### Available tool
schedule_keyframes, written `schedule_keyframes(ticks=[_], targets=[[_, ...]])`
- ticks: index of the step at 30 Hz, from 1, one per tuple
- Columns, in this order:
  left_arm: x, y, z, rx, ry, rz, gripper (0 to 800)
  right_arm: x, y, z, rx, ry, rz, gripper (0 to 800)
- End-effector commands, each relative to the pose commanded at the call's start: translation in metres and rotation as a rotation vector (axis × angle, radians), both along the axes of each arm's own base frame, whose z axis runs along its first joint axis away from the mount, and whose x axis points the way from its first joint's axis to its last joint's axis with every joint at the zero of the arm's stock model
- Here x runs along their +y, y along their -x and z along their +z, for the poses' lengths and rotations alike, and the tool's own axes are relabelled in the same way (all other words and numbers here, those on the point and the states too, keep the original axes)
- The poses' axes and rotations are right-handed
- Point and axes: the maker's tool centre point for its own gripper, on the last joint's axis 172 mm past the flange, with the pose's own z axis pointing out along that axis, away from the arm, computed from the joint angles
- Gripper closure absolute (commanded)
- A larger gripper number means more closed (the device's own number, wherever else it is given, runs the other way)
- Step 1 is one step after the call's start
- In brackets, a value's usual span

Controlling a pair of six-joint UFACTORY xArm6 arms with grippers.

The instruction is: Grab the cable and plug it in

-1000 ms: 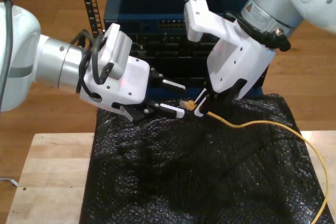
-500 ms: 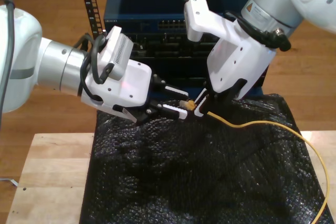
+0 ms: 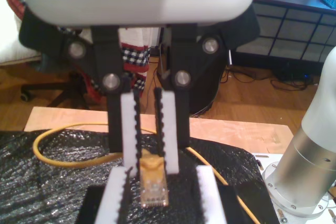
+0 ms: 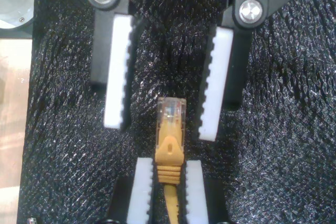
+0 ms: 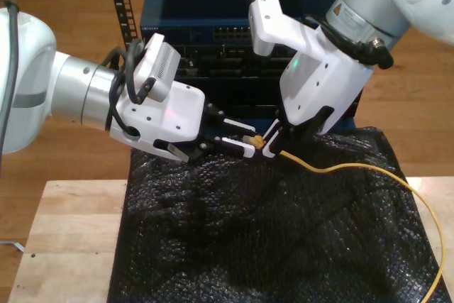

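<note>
My first gripper (image 5: 273,136), reaching in from the exterior view's upper right, clamps the cable (image 5: 340,169) just behind its plug (image 4: 171,109) at that frame's centre. My second gripper (image 5: 237,136), entering from the exterior view's left, has its jaws spread either side of the plug, apparently not touching it. The cable trails over black mesh padding (image 5: 269,246) toward the exterior view's lower right.

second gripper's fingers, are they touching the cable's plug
Apart. The second wrist view shows the fingers of my second gripper open, with black mat visible on either side between them and the plug of the cable.
</note>
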Motion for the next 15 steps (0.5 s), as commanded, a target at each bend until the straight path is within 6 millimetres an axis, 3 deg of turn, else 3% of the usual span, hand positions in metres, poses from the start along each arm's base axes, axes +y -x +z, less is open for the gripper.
schedule_keyframes(ticks=[8,11,15], targets=[[0.0002,-0.0005,-0.0008,-0.002,-0.001,0.002,622,0.0005,0.0004,0.0,0.0,0.0,0.002,784],[0.0006,-0.0016,-0.0013,-0.01,-0.002,0.003,753,0.0006,0.0003,-0.0006,0.001,0.0,0.002,781],[0.0002,-0.0005,-0.0027,-0.011,-0.003,0.0,792,0.0003,0.0001,0.0002,0.0,-0.001,0.0,741]])
